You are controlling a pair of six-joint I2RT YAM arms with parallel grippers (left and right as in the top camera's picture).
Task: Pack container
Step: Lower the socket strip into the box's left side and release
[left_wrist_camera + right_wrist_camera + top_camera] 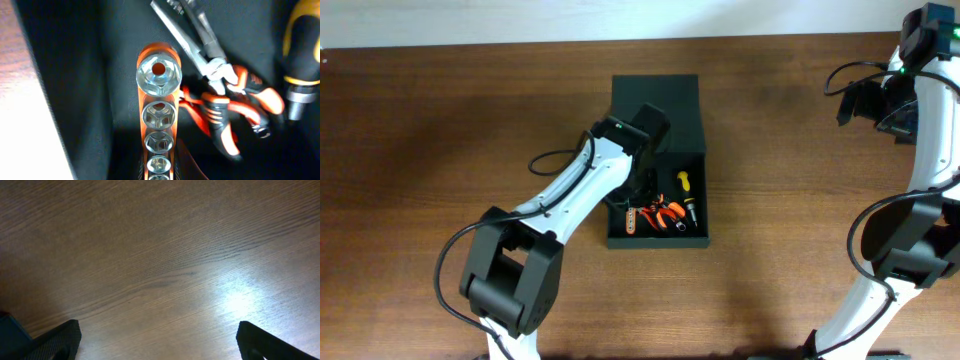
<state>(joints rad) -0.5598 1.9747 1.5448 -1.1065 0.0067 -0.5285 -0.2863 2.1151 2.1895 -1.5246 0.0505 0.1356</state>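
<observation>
The left end effector (638, 195), clamped narrow on the socket rail (158, 115), hangs over the container's (658, 243) near-left corner with the rail lying near-to-far, while the right end effector (156, 342) gapes wide, well apart.

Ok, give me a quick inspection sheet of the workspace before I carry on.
Surface: brown wood table, glare patch under the right arm.
Job's things: container open, lid folded back; socket rail, pliers, screwdriver inside.
Clutter: nothing seen.
Grippers: left gripper inside container, apparently shut on socket rail; right gripper open over bare table.
Cables: black loops along both arms, clear of container.
Surroundings: pale strip beyond the table's far edge.
</observation>
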